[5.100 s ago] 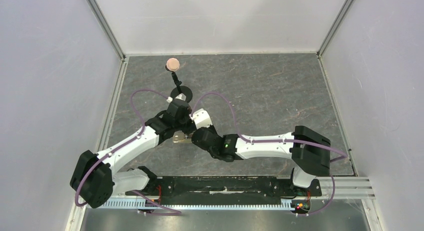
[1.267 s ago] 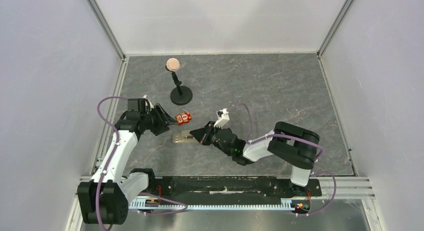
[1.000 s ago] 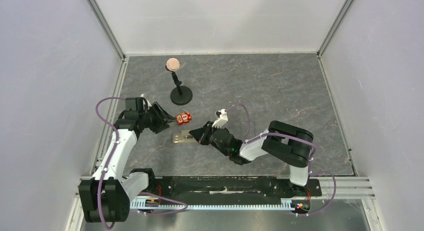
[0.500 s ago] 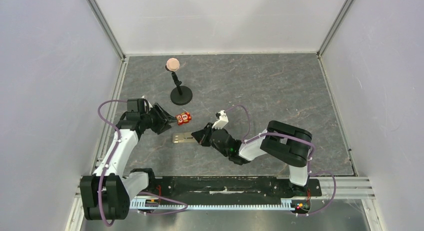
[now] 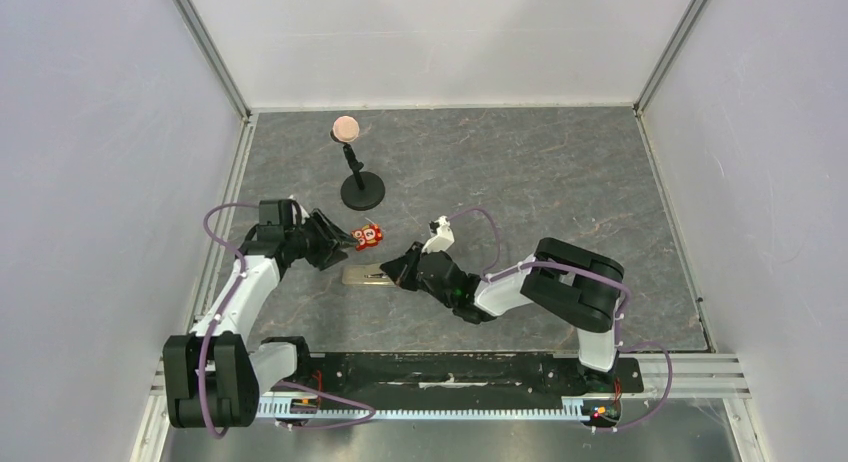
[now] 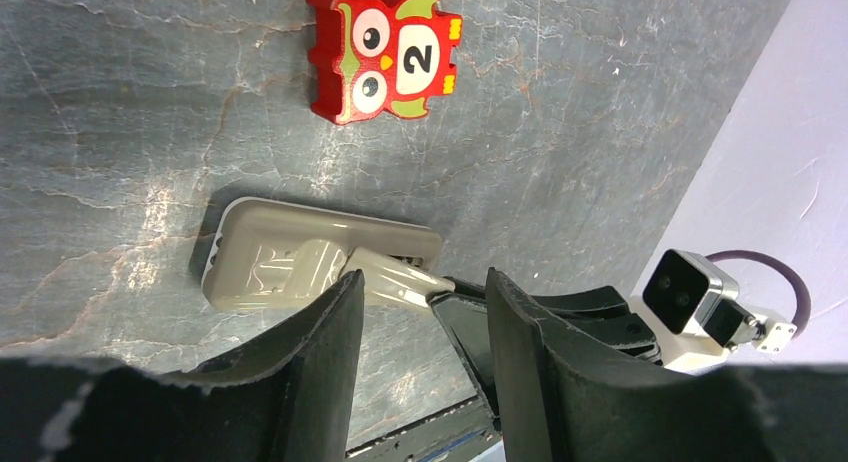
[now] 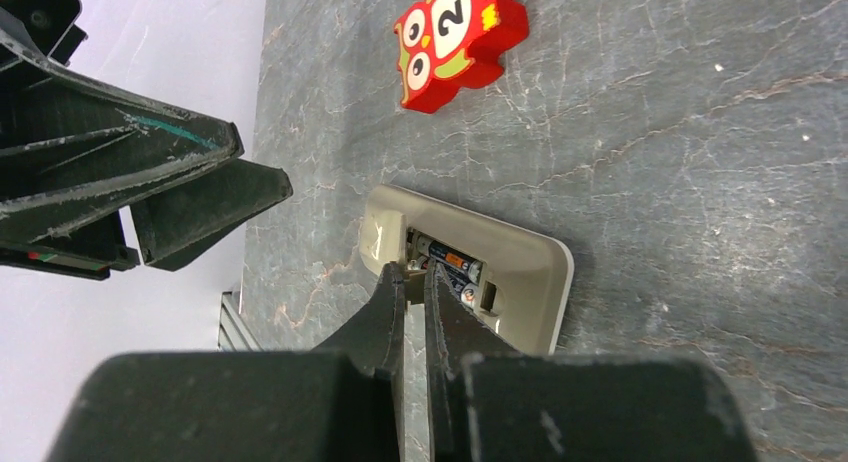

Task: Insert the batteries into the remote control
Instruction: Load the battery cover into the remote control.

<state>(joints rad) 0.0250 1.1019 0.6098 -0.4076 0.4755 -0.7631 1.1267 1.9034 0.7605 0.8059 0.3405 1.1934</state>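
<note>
**Top and wrist views, battery loading.** The grey stone-patterned table (image 5: 560, 182) is carrying the whole arrangement. The left arm (image 5: 245, 292) is reaching along the left edge. The left gripper (image 6: 422, 280) is standing partly open and holding nothing (in its wrist view the two fingers are framing the remote). The right arm (image 5: 520, 287) is stretching from the near right corner toward the left half. The right gripper (image 7: 415, 270) is lowered onto the remote, with its fingers almost together and pinching one end of the cover.

A black stand (image 5: 361, 190) with a round pinkish head is standing toward the far left corner. The remote control (image 5: 362, 276) is lying tan back upward, left of centre and nearer the near edge, between the two grippers. A red owl block (image 5: 368, 236) marked 2 is lying just beyond it on the far side, not touching it. The beige cover (image 6: 385, 274) is tilting, one end resting on the remote's back and the other raised at the right fingertips. The batteries (image 7: 450, 260) are sitting side by side in the open compartment.
</note>
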